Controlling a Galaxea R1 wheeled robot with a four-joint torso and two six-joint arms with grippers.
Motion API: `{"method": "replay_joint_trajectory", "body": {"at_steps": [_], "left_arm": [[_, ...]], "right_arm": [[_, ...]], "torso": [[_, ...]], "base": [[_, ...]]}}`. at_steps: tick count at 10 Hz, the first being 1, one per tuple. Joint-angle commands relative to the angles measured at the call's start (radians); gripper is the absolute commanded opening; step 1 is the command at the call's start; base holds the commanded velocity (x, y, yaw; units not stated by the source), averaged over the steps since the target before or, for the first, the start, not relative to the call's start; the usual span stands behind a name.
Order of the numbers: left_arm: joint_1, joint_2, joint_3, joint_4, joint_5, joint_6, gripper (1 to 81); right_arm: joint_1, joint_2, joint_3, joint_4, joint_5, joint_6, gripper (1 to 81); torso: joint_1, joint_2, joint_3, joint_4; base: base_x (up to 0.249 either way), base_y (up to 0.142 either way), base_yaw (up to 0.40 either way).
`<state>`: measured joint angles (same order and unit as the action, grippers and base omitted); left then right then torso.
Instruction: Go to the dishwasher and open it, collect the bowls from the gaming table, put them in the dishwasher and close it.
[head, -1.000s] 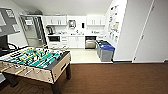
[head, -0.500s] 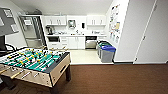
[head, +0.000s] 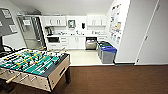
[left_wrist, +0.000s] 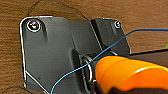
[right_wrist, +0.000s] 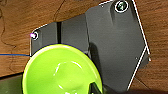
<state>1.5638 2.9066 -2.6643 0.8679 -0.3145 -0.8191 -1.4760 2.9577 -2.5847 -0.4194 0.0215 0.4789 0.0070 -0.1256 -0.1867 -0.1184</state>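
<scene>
Closer now, green bowl (right_wrist: 62, 71) in lower left of right wrist view.

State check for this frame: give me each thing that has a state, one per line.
Dishwasher: door looks shut, though it is far off.
Green bowl: upright, empty, close under the right wrist camera.
Orange bowl: close to the left wrist camera; inside hidden.
Blue bin: lid down.
Foosball table: standing, nobody playing.

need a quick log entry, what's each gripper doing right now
Left gripper: an orange bowl sits close at it; open or shut cannot be told.
Right gripper: a green bowl sits close at it; open or shut cannot be told.
</scene>
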Motion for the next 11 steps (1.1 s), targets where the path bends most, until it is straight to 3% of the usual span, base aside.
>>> {"method": "replay_joint_trajectory", "body": {"at_steps": [1, 11], "left_arm": [[-0.032, -0.010, 0.001, 0.006, 0.025, -0.003, 1.0], [-0.031, -0.009, 0.003, 0.008, 0.025, -0.002, 1.0]], "right_arm": [[0.050, -0.003, 0.008, -0.001, -0.044, 0.000, 1.0], [0.048, -0.006, 0.008, -0.004, -0.044, 0.000, 1.0]], "torso": [[0.000, 0.000, 0.000, 0.000], [0.000, 0.000, 0.000, 0.000]], "base": [[0.143, 0.000, 0.000], [0.153, 0.000, 0.000]]}}
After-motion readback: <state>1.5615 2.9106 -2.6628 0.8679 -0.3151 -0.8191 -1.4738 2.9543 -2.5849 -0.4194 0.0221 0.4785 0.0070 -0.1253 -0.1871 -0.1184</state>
